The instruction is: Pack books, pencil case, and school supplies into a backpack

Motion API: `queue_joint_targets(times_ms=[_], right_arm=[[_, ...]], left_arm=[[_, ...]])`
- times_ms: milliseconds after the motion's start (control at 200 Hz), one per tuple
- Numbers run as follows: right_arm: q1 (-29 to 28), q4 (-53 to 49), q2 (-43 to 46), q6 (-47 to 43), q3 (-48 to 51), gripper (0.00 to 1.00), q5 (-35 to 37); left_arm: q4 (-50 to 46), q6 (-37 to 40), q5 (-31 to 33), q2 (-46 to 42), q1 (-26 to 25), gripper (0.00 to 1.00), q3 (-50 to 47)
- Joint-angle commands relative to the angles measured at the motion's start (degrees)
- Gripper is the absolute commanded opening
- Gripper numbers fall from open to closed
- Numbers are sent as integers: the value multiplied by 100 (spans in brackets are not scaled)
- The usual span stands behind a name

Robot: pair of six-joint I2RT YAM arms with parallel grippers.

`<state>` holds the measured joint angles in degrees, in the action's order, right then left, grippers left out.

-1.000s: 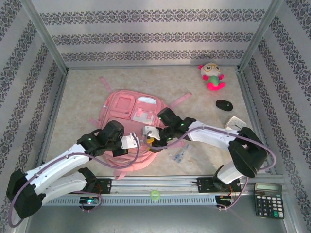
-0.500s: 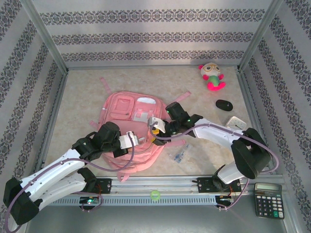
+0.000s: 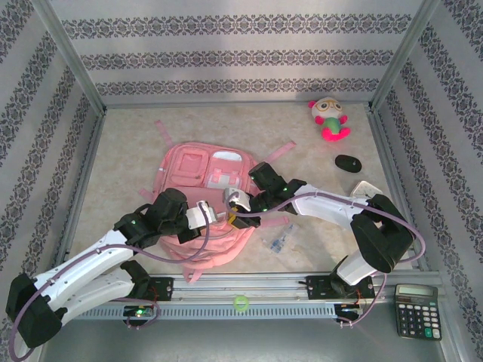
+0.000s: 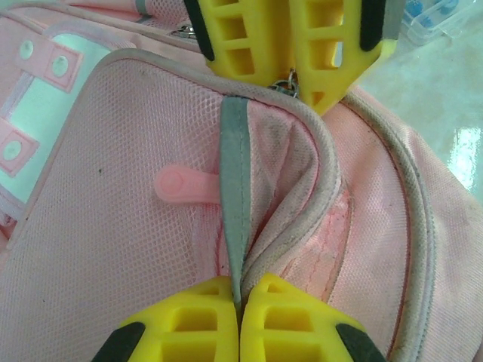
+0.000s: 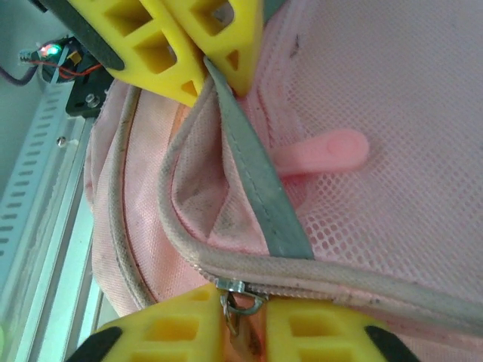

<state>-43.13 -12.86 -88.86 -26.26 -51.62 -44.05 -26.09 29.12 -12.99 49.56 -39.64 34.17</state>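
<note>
The backpack (image 3: 189,162) lies mid-table. The left gripper (image 4: 240,290) is clamped tight on its grey strip (image 4: 232,188), and the right gripper (image 5: 243,309) pinches the zipper pull (image 5: 235,299). Caution: the small pull may slip out, stalling the opening.

My left arm (image 3: 102,247) and right arm (image 3: 324,205) hide the backpack's (image 3: 192,162) near edge; the left wrist view's corner clips the clear packet (image 4: 438,15).
</note>
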Motion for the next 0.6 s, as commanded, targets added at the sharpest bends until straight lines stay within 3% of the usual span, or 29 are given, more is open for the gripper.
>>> queue_joint_targets(times_ms=[0, 65, 290, 435, 595], right_arm=[[-37, 69, 239, 453, 103, 6, -455], [-11, 43, 367, 875, 108, 1, -341], [-354, 75, 895, 2273, 282, 0, -120], [-695, 266, 1037, 3245, 310, 1, 99], [-793, 1147, 1078, 4549, 454, 6, 315]], left_arm=[[845, -376, 370, 87, 97, 0, 205], [857, -567, 540, 186, 96, 0, 307], [1028, -1713, 1233, 779, 85, 0, 778], [1294, -2150, 1159, 1047, 52, 0, 939], [1795, -2253, 716, 1096, -21, 0, 760]])
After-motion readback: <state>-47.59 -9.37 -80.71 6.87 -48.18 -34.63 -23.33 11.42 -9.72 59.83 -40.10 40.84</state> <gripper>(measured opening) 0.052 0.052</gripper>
